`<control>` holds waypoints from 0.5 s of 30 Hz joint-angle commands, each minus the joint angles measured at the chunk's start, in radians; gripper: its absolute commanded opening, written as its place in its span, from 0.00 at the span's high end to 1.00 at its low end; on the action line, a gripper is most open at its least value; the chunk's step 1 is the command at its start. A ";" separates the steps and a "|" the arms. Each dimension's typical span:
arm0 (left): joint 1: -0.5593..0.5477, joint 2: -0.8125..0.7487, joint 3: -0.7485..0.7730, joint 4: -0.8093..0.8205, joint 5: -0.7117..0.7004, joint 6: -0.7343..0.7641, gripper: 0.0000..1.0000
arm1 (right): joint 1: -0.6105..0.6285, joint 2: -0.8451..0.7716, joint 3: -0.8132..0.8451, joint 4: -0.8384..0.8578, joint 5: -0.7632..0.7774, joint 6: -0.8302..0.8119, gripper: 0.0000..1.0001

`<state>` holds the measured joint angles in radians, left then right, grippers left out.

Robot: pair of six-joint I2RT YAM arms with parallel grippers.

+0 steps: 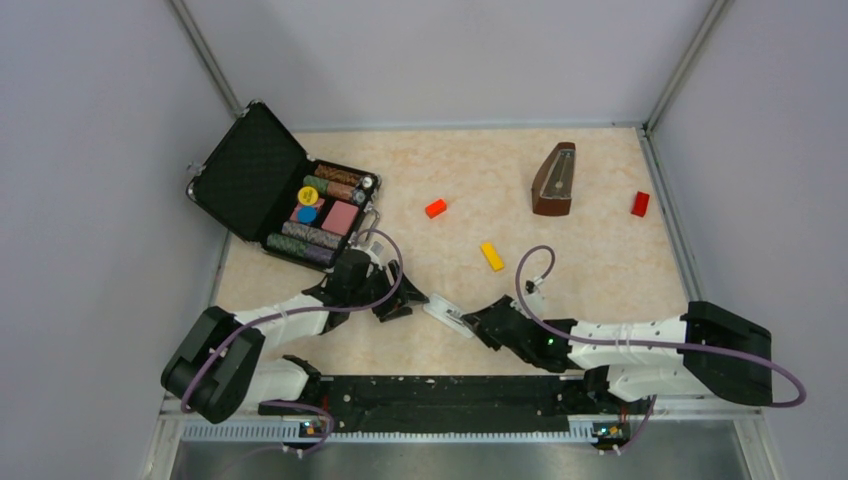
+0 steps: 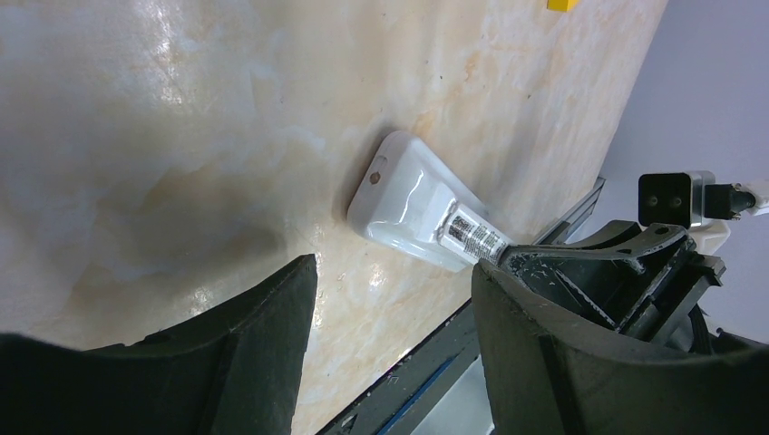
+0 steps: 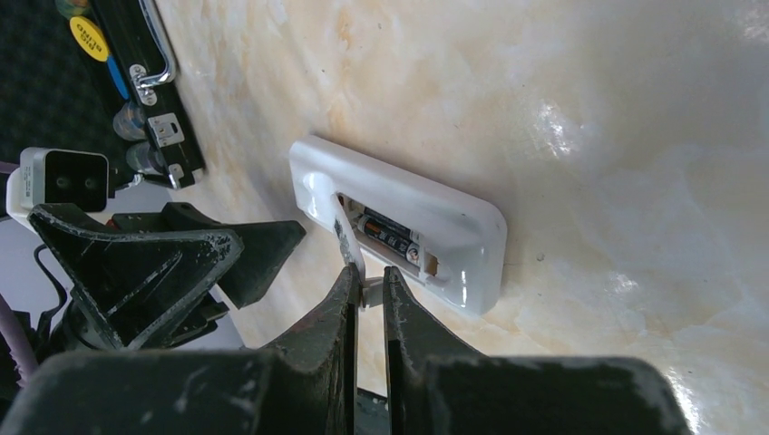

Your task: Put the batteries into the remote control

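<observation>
The white remote control [image 1: 446, 314] lies back up between my two grippers. In the right wrist view its back recess [image 3: 390, 234] is uncovered, and dark batteries [image 3: 384, 230] with silvery ends lie inside it. My right gripper [image 3: 367, 281] is shut on the thin white battery cover [image 3: 348, 237], which stands on edge at the recess's near rim. My left gripper [image 2: 390, 304] is open and empty, just short of the remote's rounded end [image 2: 403, 195]. From above, the left gripper [image 1: 402, 305] is at the remote's left and the right gripper [image 1: 478, 323] is at its right.
An open black case of poker chips [image 1: 285, 200] stands at the back left. A yellow block [image 1: 492, 256], an orange block [image 1: 435, 208], a red block [image 1: 640, 203] and a brown metronome [image 1: 555, 180] lie farther back. A black rail [image 1: 440, 395] runs along the near edge.
</observation>
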<state>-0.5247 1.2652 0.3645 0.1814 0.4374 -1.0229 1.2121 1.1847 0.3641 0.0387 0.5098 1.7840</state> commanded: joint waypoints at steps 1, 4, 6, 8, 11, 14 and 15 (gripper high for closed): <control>-0.002 -0.022 0.002 0.042 0.008 0.004 0.33 | 0.021 -0.033 -0.029 -0.080 0.004 0.023 1.00; -0.003 -0.018 0.002 0.044 0.007 0.004 0.33 | 0.022 -0.039 -0.032 -0.090 0.003 0.021 1.00; -0.003 -0.016 0.004 0.044 0.007 0.006 0.33 | 0.023 -0.038 -0.033 -0.088 -0.001 0.020 1.00; -0.003 -0.013 0.005 0.045 0.009 0.006 0.33 | 0.024 -0.035 -0.036 -0.080 -0.005 0.019 1.00; -0.003 -0.013 0.005 0.046 0.008 0.006 0.33 | 0.024 -0.022 -0.035 -0.066 -0.008 0.016 1.00; -0.006 -0.011 0.007 0.045 0.012 0.007 0.33 | 0.023 0.001 -0.033 -0.047 -0.012 0.008 1.00; -0.005 -0.012 0.008 0.045 0.013 0.010 0.33 | 0.023 0.009 -0.031 -0.034 -0.014 0.003 1.00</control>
<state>-0.5247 1.2652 0.3645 0.1810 0.4374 -1.0229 1.2175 1.1603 0.3466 0.0124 0.5095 1.8030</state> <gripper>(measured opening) 0.676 0.098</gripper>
